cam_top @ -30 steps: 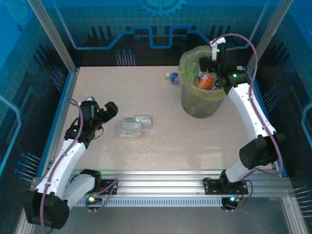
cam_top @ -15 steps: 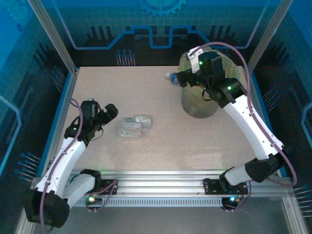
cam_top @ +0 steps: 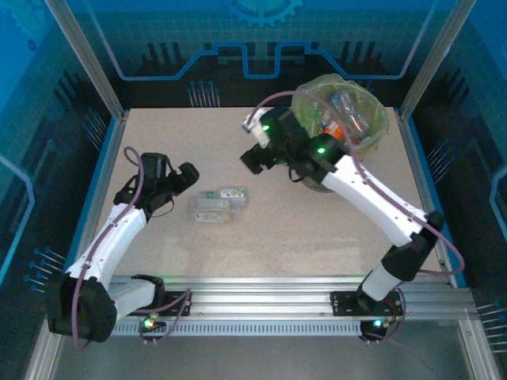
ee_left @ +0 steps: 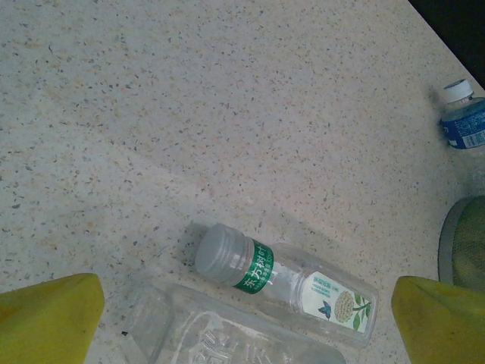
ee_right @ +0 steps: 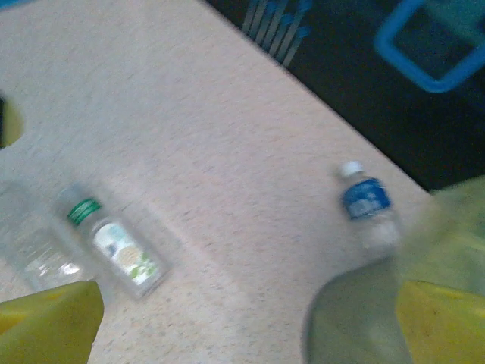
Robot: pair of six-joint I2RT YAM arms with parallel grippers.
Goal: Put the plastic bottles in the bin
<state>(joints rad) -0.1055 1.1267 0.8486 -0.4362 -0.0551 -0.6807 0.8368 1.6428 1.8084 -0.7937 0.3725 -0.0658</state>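
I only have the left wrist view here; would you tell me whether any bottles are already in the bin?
Observer: Yes. From above, several bottles lie inside the bin.
Operator: Thank you. Where is the right hand at the moment?
Observer: The right hand hangs over the table just left of the bin. Its fingers are wide apart with nothing between them.

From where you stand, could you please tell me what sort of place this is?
Most likely a robotics lab test cell: a silver aluminium frame with blue circuit-print panels encloses a speckled beige tabletop, and two white robot arms stand at its near edge.
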